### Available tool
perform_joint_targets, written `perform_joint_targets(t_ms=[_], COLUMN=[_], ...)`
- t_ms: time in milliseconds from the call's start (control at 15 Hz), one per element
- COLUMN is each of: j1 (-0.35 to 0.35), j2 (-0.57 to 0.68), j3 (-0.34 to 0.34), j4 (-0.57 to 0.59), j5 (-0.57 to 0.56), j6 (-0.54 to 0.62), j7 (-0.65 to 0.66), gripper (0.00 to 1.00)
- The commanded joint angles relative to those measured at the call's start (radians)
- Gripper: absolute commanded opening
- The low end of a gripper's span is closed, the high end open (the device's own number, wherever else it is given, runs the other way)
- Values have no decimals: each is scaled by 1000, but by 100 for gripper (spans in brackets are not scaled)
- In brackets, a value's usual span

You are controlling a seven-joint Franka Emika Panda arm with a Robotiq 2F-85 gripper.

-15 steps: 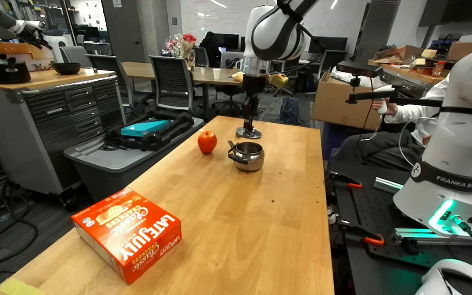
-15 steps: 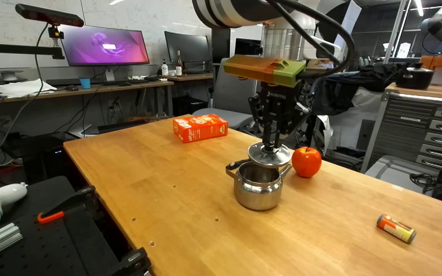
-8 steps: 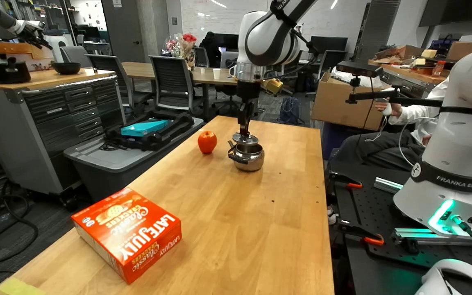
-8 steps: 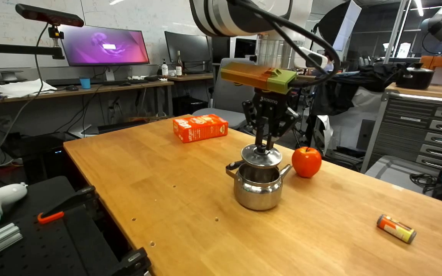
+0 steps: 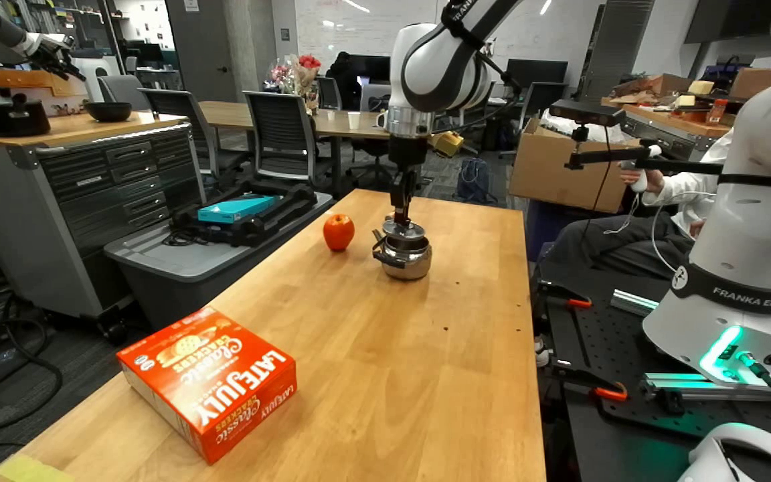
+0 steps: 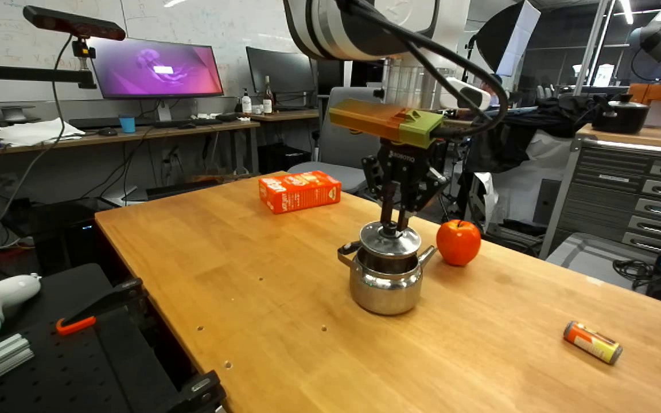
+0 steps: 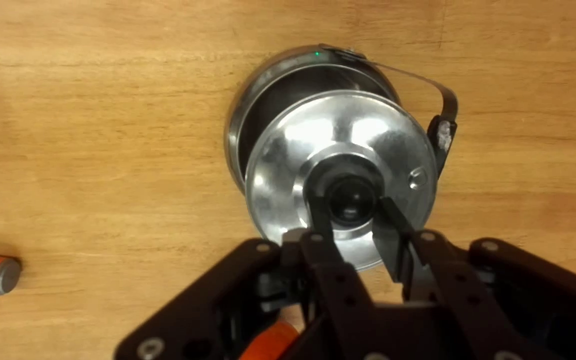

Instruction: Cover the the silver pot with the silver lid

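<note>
Lower since the earlier frame, the silver lid hangs above the silver pot, leaving part of the pot's mouth showing; the pot stands on a wooden table near a red apple, in a room with a grey chair and lit monitor; the gripper has narrowed fingers, clamped on the lid's black knob.

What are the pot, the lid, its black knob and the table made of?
Pot: seems polished metal, because it's silvery with mirror-like reflections. Lid: also seems shiny metal; it has bright glints and isn't see-through. Knob: glossy black, maybe plastic, but I can't tell for sure. Table: looks like smooth wood, because grain lines show.
</note>
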Motion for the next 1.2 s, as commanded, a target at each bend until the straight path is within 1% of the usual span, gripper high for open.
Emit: perform_joint_targets(t_ms=[0, 400, 467, 733, 1133], j1=[-10, -24, -37, -34, -36], j2=[6, 41, 46, 59, 44], j3=[-5, -7, -13, -7, -1], j4=[2, 21, 47, 32, 36], j5=[2, 8, 7, 3, 5], j6=[0, -13, -40, -18, -30], j7=[-12, -16, -31, -12, -26], gripper=[7, 7, 7, 7, 7])
